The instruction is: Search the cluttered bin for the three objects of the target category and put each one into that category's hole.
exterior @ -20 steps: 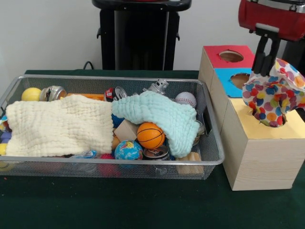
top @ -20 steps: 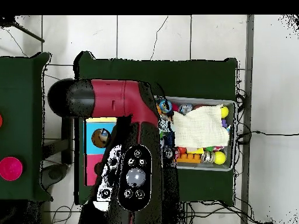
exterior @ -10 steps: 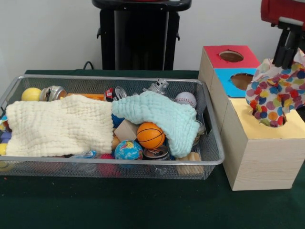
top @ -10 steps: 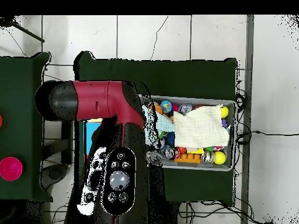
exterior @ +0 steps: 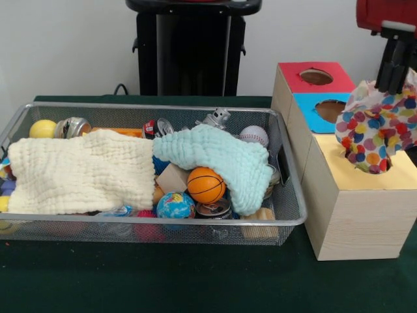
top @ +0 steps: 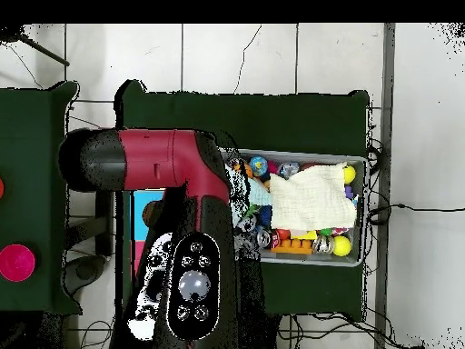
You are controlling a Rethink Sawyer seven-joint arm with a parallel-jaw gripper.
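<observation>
Front view: the end effector (exterior: 395, 77) is pinched on the top of a spotty cloth (exterior: 378, 134). The cloth's bottom is tucked into the hole of the yellow box (exterior: 355, 208). Beside the yellow box, the wire bin (exterior: 287, 195) holds a cream cloth (exterior: 81, 173), a mint cloth (exterior: 218, 156) and balls.

I count three cloths: cream (exterior: 81, 173), mint (exterior: 218, 160), spotted (exterior: 378, 134). At least five balls: two yellow (exterior: 42, 128), baseball (exterior: 254, 135), basketball (exterior: 206, 185), globe (exterior: 175, 205). Three box holes.
</observation>
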